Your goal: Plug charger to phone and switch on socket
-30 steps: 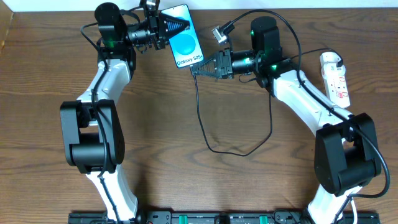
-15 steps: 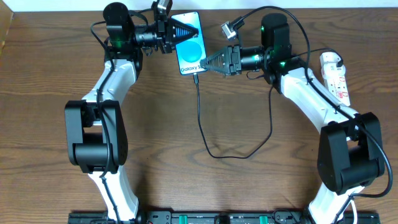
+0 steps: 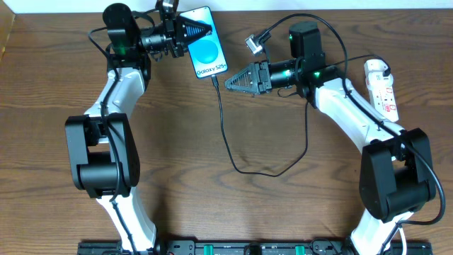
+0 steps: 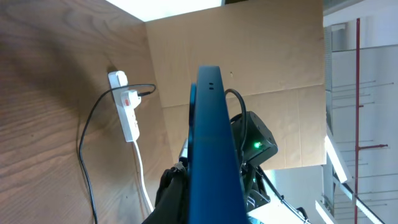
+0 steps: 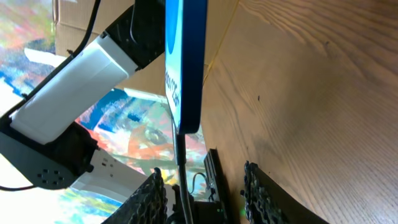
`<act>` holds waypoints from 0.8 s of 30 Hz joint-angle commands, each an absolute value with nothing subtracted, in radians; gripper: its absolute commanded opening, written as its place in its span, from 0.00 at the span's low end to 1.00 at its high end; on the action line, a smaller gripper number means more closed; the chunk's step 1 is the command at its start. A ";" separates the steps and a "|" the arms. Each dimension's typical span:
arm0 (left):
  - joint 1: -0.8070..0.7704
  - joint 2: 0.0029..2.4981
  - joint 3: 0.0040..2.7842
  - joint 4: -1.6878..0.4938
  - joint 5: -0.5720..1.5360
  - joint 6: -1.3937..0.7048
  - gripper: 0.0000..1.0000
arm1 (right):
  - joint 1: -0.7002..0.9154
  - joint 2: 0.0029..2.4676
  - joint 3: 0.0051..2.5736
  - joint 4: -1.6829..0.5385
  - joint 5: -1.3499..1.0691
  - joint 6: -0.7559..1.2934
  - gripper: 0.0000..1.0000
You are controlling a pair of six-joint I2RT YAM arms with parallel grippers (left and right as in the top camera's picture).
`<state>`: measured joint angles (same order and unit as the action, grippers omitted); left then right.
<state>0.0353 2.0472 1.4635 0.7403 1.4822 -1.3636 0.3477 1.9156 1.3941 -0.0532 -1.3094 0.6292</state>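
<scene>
Left gripper (image 3: 202, 30) is closed on the top end of the phone (image 3: 209, 53), clamping it near the far edge of the table (image 3: 177, 177), a little left of centre. The phone's bright blue screen faces up toward the overhead camera. In the left wrist view the phone (image 4: 211, 155) appears edge-on, rising from between the dark fingers.

Right gripper (image 3: 232, 82) sits just right of the phone's lower end with its fingers spread apart, gripping nothing. In the right wrist view both fingers (image 5: 152, 199) stand at the bottom of the frame. The black charger cable (image 5: 179, 168) passes between them up to the phone's lower edge (image 5: 186, 62). Whether either finger touches the cable cannot be told.

From overhead, the cable (image 3: 225, 134) meets the phone's bottom edge, drops toward the near side, curls right in a loop and climbs back up behind the right arm.

A white power strip (image 3: 384, 92) lies at the far right of the table, well apart from the phone. It has small red marks, and a white plug (image 3: 375, 69) sits at its far end.
</scene>
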 commanded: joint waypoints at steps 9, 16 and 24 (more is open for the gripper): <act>0.036 2.025 1.477 0.749 1.477 -1.378 0.07 | 0.423 1.918 1.402 -0.035 -1.286 0.601 0.36; 0.036 2.025 1.477 0.749 1.477 -1.386 0.07 | 0.427 1.921 1.399 -0.038 -1.255 0.601 0.26; 0.036 2.025 1.477 0.749 1.489 -1.386 0.07 | 0.434 1.931 1.399 -0.028 -1.255 0.601 0.06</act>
